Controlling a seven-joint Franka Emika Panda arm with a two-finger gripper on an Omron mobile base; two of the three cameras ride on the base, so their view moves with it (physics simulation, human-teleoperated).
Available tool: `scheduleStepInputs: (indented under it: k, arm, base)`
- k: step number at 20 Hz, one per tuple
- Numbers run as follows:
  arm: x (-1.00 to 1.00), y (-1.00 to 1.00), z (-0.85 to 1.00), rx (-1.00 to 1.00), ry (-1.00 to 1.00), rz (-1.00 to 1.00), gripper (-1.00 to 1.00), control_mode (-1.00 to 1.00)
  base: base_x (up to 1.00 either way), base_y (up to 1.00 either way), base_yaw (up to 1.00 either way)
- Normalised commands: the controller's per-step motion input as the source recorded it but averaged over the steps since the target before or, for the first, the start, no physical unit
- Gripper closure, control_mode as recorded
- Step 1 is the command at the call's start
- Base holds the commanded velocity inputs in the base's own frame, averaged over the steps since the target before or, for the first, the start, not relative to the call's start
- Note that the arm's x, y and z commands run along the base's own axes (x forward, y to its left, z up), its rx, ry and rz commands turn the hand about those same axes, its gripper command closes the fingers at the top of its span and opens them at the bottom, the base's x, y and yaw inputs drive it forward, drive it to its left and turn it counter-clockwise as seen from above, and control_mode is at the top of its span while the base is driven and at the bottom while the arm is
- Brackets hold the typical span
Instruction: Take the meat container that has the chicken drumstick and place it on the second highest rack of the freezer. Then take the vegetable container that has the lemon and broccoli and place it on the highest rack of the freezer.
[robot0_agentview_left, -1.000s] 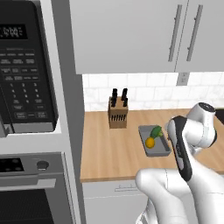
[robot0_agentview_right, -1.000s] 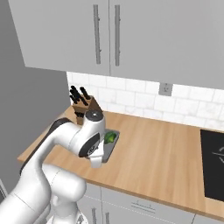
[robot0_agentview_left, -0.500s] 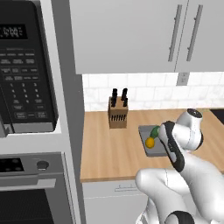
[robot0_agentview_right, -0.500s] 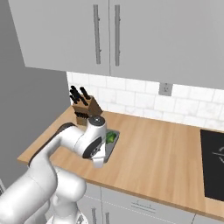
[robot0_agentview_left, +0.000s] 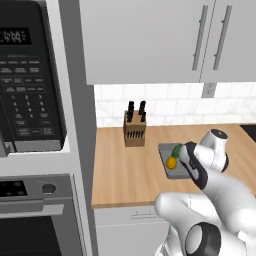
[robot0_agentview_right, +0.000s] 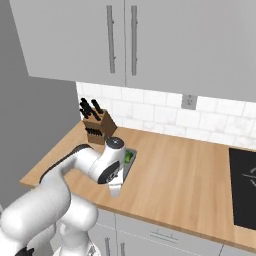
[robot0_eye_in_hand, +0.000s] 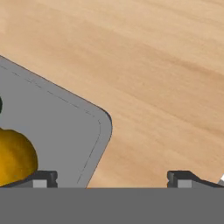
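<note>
The vegetable container (robot0_agentview_left: 164, 150), a flat grey tray, lies on the wooden counter with the lemon (robot0_agentview_left: 171, 162) and the broccoli (robot0_agentview_left: 177, 150) in it. My white arm bends over it and hides its right part. From the right base view the container (robot0_agentview_right: 129, 168) and the broccoli (robot0_agentview_right: 128, 157) peek out beside my hand (robot0_agentview_right: 116, 186), which points down at the tray's near edge. Up close, my gripper (robot0_eye_in_hand: 111, 180) is open, astride the rounded corner of the container (robot0_eye_in_hand: 57, 127): one tip over the tray by the lemon (robot0_eye_in_hand: 13, 162), the other over bare wood. The meat container and the freezer are out of view.
A knife block (robot0_agentview_left: 135, 131) stands at the back of the counter, left of the tray. A tall unit with a microwave (robot0_agentview_left: 25, 75) and an oven (robot0_agentview_left: 35, 220) borders the counter on the left. A black cooktop (robot0_agentview_right: 245, 185) lies far right. Cabinets hang overhead.
My arm has dropped and folded in, bringing the hand down over the tray's near edge. The tray, lemon and broccoli have not moved. The jaws stay open.
</note>
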Motion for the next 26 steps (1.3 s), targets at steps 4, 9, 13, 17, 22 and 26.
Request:
scheduleStepInputs:
  k: [4,9,13,17,22,26]
  arm:
    - [0.17,0.00,-0.39,0.00,0.01,-0.06,-1.00,-1.00]
    - [0.28,0.02,-0.46,0.00,0.07,-0.04,-1.00,-1.00]
    - [0.27,0.14,-0.50,-0.02,0.09,0.00,-1.00,-1.00]
    - [0.26,0.01,-0.27,0.00,0.03,0.00,-1.00,-1.00]
    - [0.19,0.01,-0.34,0.00,0.04,0.00,1.00,-1.00]
    - [0.03,0.05,-0.26,0.00,0.01,0.00,1.00,-1.00]
  base:
    - [0.00,0.00,0.00]
    - [0.00,0.00,0.00]
    - [0.00,0.00,0.00]
    - [0.00,0.00,0.00]
    - [0.00,0.00,0.00]
    - [0.00,0.00,0.00]
